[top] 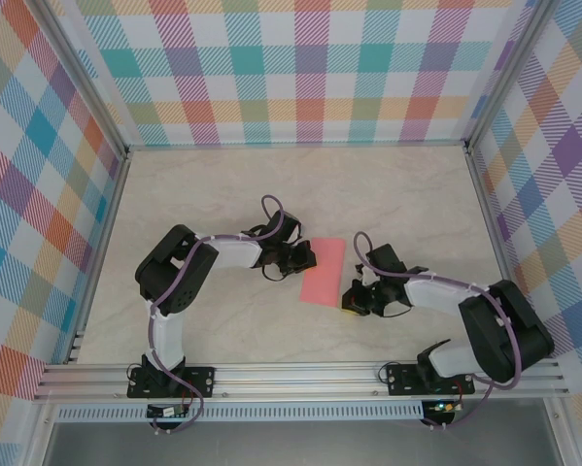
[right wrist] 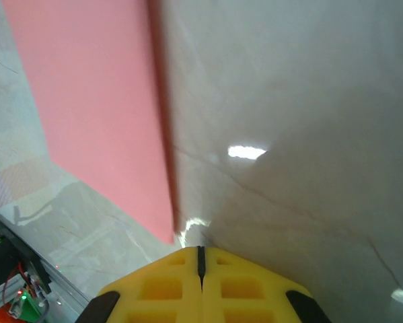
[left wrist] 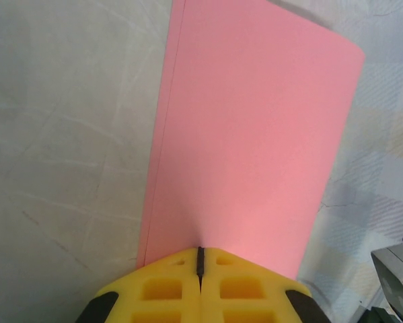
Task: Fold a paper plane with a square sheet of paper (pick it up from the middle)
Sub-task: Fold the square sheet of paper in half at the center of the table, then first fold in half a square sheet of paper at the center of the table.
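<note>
The square sheet of paper lies on the table as a salmon-pink rectangle, folded in two, with its two layers slightly offset along one long edge. My left gripper is shut, and its yellow fingertips rest on the sheet near its left long edge, over the pink face. My right gripper is also shut with nothing between its jaws. Its tips sit on the bare table just off the sheet's near corner. The paper's long edge beside that gripper looks slightly raised and casts a shadow.
The pale marble-look table is boxed in by plaid walls at the back and both sides. An aluminium rail runs along the near edge by the arm bases. Bare table surrounds the paper.
</note>
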Controlling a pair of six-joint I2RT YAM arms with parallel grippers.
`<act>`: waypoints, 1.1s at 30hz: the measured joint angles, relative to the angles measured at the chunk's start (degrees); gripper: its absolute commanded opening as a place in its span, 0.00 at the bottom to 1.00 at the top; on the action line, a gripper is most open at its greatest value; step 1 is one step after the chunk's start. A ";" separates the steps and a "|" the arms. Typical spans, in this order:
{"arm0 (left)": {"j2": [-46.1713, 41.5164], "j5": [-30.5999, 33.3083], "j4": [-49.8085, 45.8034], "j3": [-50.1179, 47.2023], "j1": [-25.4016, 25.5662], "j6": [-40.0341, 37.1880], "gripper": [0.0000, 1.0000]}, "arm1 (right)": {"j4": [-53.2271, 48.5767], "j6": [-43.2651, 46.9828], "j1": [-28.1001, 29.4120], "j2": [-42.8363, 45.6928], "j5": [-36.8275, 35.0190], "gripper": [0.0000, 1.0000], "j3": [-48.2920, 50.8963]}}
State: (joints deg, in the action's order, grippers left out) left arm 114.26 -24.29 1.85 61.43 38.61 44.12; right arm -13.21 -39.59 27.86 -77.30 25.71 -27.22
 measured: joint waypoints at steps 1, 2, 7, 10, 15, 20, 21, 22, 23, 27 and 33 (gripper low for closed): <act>0.00 -0.09 0.00 0.00 0.00 0.00 0.00 | -1.40 0.09 0.00 1.27 -0.31 0.00 -0.28; 0.00 -0.11 0.00 0.02 0.00 0.00 0.00 | -2.56 0.24 0.00 2.38 -0.52 0.00 -0.87; -0.11 0.02 -0.42 0.28 0.00 0.00 0.00 | -3.54 1.33 0.00 1.92 -1.09 0.00 -8.20; -0.94 1.14 -0.92 0.33 -0.02 0.02 0.00 | -1.90 1.49 0.00 -2.21 -1.46 0.00 -13.07; -3.89 4.61 -3.02 -1.38 -0.72 0.81 0.00 | 1.05 1.44 0.00 -9.44 -2.25 0.00 -18.38; -8.09 7.93 -5.16 -4.94 -2.86 2.71 0.00 | 3.28 1.46 0.33 -15.82 -1.84 0.00 -22.23; -8.87 8.48 -5.44 -5.70 -3.28 3.23 0.00 | 3.43 1.46 0.55 -16.81 -1.73 0.00 -22.88; -9.46 8.85 -5.75 -6.23 -3.54 3.65 0.00 | 3.67 1.46 0.85 -17.75 -1.57 0.00 -23.50; -10.14 9.18 -6.03 -6.78 -3.78 4.15 0.00 | 3.78 1.49 1.31 -18.75 -1.42 0.00 -24.24; -11.50 9.40 -6.32 -7.96 -3.96 4.74 0.00 | 4.20 1.49 2.78 -21.81 -1.03 0.00 -26.93; -11.93 7.61 -7.65 -7.74 -4.00 3.17 0.00 | 4.33 1.49 3.28 -23.54 -1.22 0.00 -27.74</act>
State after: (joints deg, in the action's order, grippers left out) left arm 102.32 -16.69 -5.80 53.69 34.61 47.29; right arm -8.88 -38.11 31.14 -100.84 24.49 -54.96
